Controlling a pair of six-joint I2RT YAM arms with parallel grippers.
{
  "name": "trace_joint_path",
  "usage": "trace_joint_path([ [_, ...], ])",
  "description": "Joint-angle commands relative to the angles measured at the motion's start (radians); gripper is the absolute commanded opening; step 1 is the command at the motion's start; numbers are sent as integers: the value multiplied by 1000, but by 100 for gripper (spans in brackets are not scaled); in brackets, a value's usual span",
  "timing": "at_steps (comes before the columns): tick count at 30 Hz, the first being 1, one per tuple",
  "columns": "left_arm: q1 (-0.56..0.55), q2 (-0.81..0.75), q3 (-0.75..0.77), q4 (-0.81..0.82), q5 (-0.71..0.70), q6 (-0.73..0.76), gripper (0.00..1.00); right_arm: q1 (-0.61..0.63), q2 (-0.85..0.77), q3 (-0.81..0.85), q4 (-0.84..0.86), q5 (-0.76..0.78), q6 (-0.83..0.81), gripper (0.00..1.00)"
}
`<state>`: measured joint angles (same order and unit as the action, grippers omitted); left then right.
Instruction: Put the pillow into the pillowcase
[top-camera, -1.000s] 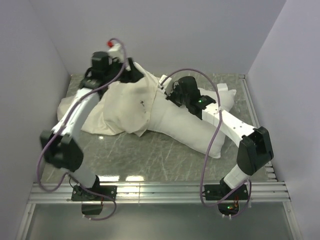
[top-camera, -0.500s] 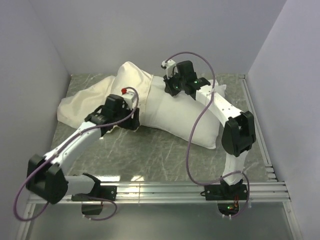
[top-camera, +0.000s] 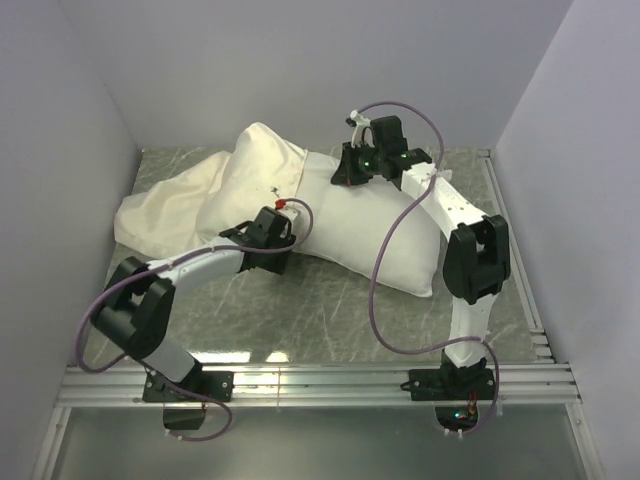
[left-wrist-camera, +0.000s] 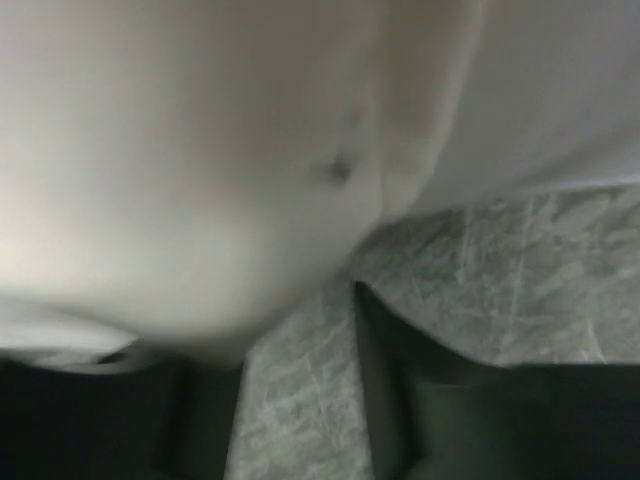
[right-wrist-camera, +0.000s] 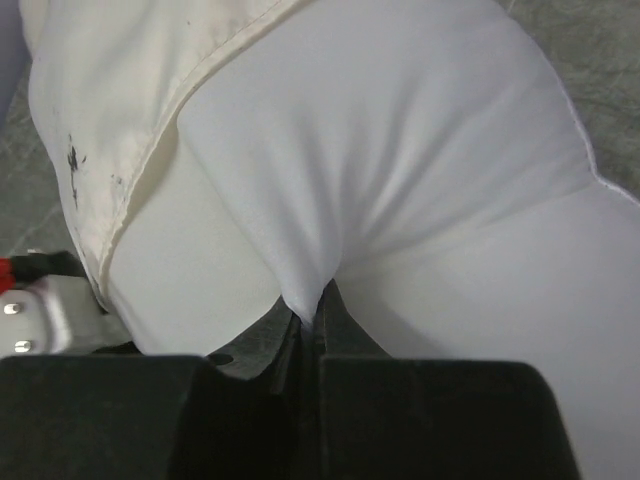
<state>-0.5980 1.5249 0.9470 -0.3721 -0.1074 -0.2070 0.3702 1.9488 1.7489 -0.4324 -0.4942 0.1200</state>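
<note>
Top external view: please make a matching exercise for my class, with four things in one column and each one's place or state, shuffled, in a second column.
1. plump bright-white stuffed pillow
2. limp cream fabric pillowcase
3. left tool
4. right tool

A. shut on a pinch of white fabric
B. right end bare on the marbled grey table
C. low at the pillowcase's near edge, jaws apart
D. pulled over the pillow's left end

Pairs: 1-B, 2-D, 3-C, 4-A
</note>
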Motion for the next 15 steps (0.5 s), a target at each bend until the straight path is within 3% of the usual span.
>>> trace_joint_path([
  [1, -11, 61, 47, 91, -55, 3, 42, -4, 4, 35, 43, -110, 86, 0],
  [2, -11, 76, 53, 104, -51, 9, 16, -5, 2, 34, 38, -112, 60, 0],
  [3, -10, 84, 62, 101, -51, 5, 5, -5, -5, 37, 23, -89, 32, 1],
  [4, -11, 87, 85, 92, -51, 0, 0, -1, -11, 47, -24, -66, -3, 14],
  [6, -9, 67, 93, 85, -48, -5, 0, -2, -77, 28, -40, 32, -96, 33],
  [7, -9, 51, 82, 91, -43, -3, 0, -10, -114, -39, -2, 58, -111, 55],
  [10, -9, -43, 56, 107, 4, 1, 0, -13, -275, -156, 66, 138, -232, 75],
  [13, -9, -138, 27, 84, 141, -11, 0, -11, -396, -209, 60, 150, -316, 77],
  [15, -9, -250, -8, 85, 204, -23, 24, 4, -482, -239, 54, 167, -414, 77],
])
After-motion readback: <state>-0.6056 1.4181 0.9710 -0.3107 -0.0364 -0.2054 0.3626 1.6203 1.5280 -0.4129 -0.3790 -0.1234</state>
